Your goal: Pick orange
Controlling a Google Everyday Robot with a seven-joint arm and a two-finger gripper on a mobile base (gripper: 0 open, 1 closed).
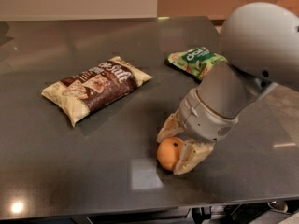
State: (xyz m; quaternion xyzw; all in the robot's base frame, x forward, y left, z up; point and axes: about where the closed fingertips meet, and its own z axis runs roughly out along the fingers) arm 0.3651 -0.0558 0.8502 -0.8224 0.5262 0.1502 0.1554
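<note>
Closing in at the front of the table: gripper (170, 155) around the orange (168, 153)!
Its 2 pale fingers (194, 155) straddle the fruit, 1 at the back-left, 1 at the front-right, jaws drawn in against its skin while it sits on the dark table (70, 171). The orange lies near the front edge, right of centre, with a strip of bare top between it and that edge. Wide open surface stretches to its left and front-left. The brown snack bag (96, 87) lies well apart, back-left. The green bag (194, 59) sits farther back, near the right edge, partly behind the bulky grey arm (219, 101), which fills the right side.
</note>
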